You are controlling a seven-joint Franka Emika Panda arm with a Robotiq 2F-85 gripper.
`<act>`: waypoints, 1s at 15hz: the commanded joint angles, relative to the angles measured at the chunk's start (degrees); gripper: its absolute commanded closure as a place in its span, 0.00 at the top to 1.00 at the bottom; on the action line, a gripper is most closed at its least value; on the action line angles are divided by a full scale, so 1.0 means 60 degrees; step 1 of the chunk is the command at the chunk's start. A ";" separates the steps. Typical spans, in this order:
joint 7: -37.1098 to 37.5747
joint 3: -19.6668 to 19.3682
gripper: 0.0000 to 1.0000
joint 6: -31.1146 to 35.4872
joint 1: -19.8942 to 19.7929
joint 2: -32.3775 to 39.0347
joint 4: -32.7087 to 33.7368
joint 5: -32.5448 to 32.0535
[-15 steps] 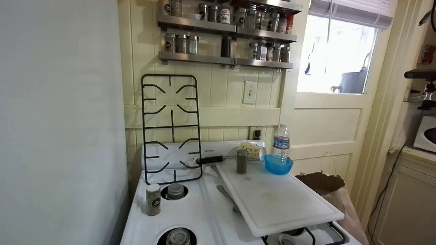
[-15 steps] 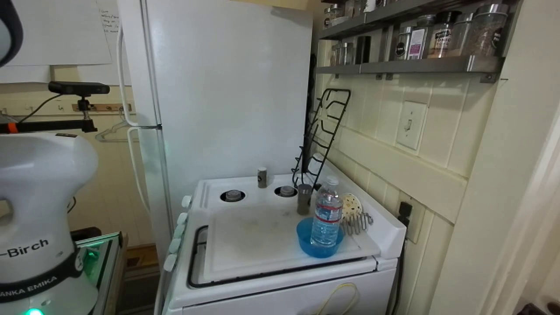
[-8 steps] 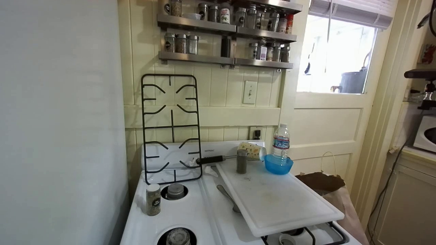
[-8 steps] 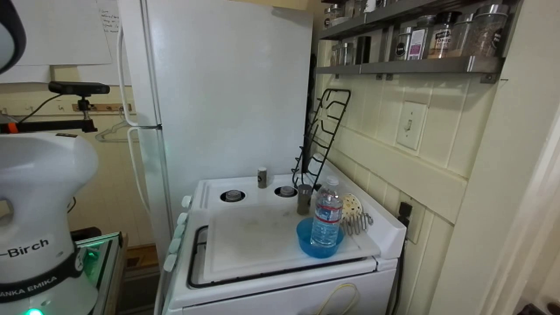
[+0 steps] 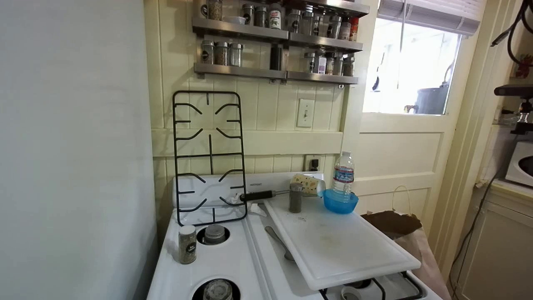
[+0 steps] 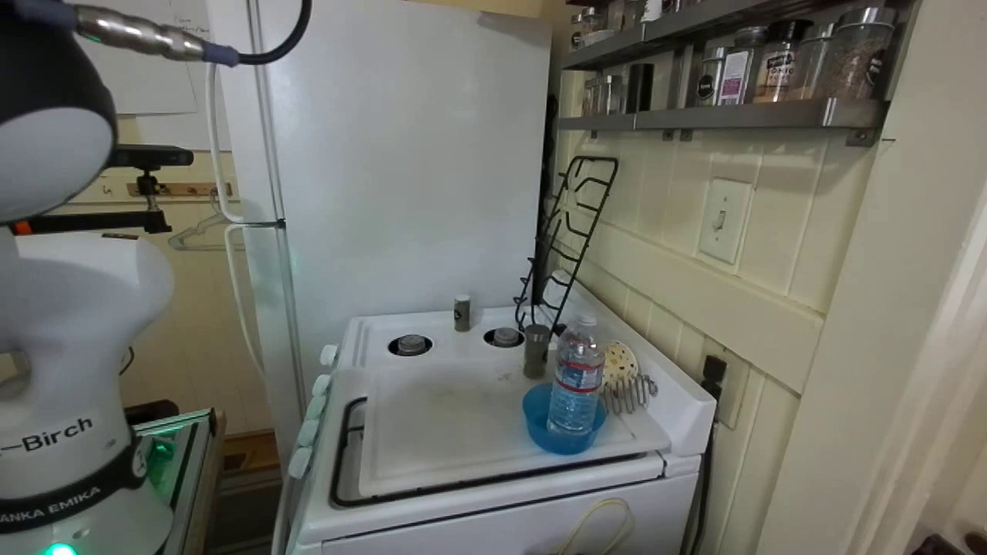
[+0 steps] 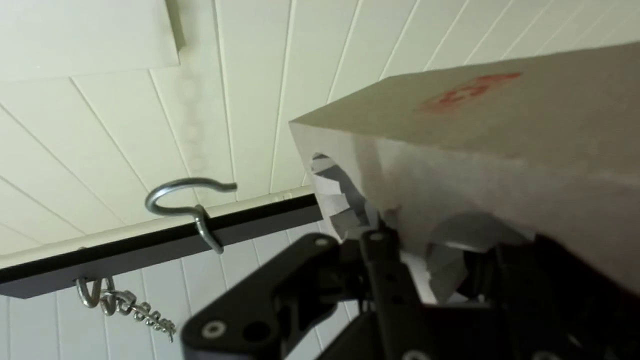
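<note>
Nearest: hand, low & right of ctr in wrist view. Its fingers overlap the pale box, part of it showing b/w them; can't tell if they're clamped on it, just touching, or only in front. Key relation: box extends past the fingertips, on hand's far side & off to right. Long axis, I'd judge, runs left–right, a bit oblique; left corner shows, right end's out of frame, so full length unk. Jagged hole near box's left end, just beside the left finger; red mark on upper face. Farther, left of box & apart from fingers: metal hook by dark rail, w/ chain hanging at left. Behind that, plank wall. Hand & box are out of sight in both exterior views; in an exterior view the arm is at left, well apart from the counter, where a bottle stands in a blue bowl on a white board.
</note>
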 commanded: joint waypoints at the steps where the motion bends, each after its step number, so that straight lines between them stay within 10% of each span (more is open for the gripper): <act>1: -0.0306 0.0207 0.01 -0.0015 0.0383 -0.0320 0.0220 0.0104; 15: -0.0401 -0.0017 0.01 0.0337 0.1643 0.0326 0.1723 0.0365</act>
